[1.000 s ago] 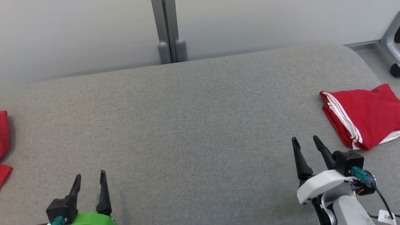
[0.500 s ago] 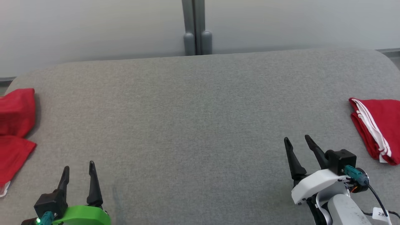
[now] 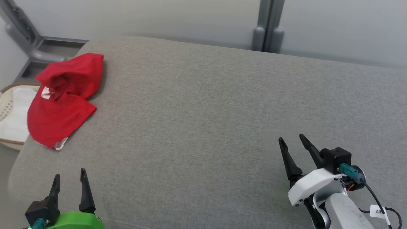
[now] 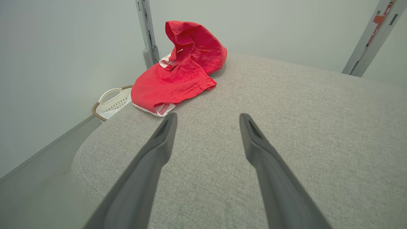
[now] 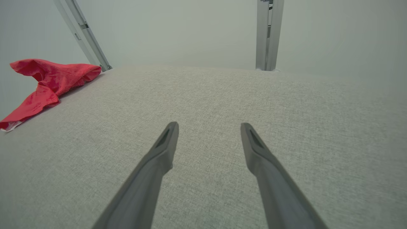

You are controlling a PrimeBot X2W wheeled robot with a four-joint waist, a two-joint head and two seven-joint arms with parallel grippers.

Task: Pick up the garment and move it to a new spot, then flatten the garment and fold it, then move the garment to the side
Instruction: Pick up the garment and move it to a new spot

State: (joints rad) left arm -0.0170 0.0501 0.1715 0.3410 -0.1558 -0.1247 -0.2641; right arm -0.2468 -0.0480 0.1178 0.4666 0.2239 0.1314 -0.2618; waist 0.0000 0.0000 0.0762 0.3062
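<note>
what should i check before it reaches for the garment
1. Left pincer open, empty: ok.
2. Right pincer open, empty: ok.
3. Garment in sight, near the table's far left corner: ok.
4. Garment flat: not ok, crumpled.
5. Garment wholly on the table, not overhanging toward the basket: cannot tell.
6. Left pincer at the garment: not ok, well short of it.

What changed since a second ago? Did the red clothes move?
The robot's head turned left, so the view slid: the crumpled red garment and a white basket came into frame, while the folded red one slid out on the right. Nothing was grabbed or dropped. The left gripper and right gripper stayed open over the grey table.
</note>
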